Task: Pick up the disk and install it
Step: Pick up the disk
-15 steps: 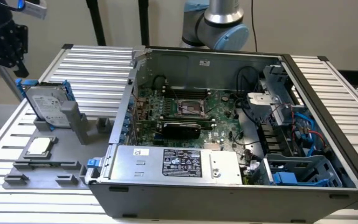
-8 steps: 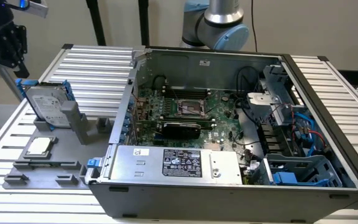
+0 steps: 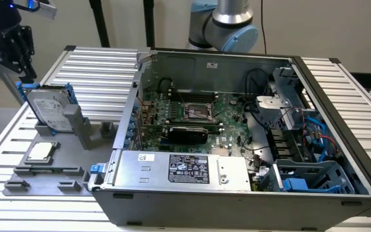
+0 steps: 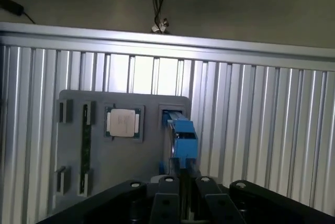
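The disk [image 3: 47, 110] stands on edge in a grey holder [image 3: 76, 126] on the table [image 3: 102, 67]. Its white label is too small to read. The gripper [image 3: 24, 77] hangs at the corner of its blue frame; clamped or released, I cannot tell.

In my wrist view the gripper [image 4: 184, 191] covers the near end of the disk [image 4: 181, 139]; the print on its label cannot be read.

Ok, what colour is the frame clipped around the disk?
Bright blue frame on the disk; the exterior view shows it best.
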